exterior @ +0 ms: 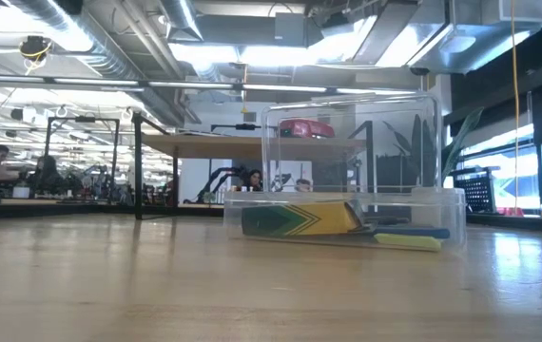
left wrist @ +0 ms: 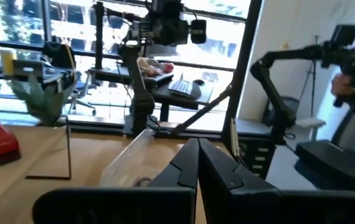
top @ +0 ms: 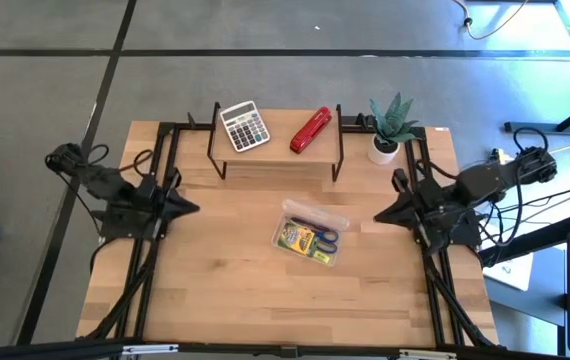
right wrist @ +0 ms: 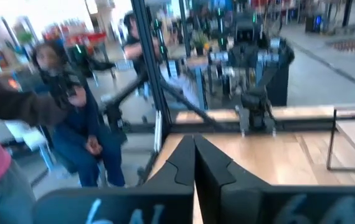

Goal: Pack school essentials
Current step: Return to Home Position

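Note:
A clear plastic case [top: 310,232] lies on the middle of the wooden table. In the low view a clear panel [exterior: 347,142] rises above its tray. Inside it lie a yellow-green printed box [top: 297,238] [exterior: 300,220] and blue-handled scissors [top: 327,238] [exterior: 414,231]. My left gripper [top: 193,208] [left wrist: 197,155] hovers shut at the table's left side, pointing level toward the case and well short of it. My right gripper [top: 378,214] [right wrist: 194,149] hovers shut at the right side, also pointing level toward the case. Neither holds anything.
A grey calculator [top: 244,126] and a red stapler [top: 311,130] sit on a wire-legged shelf at the table's far edge. A potted plant [top: 390,125] stands at the far right. Black frames run along both side edges. People sit in the room beyond the table's left side [right wrist: 71,112].

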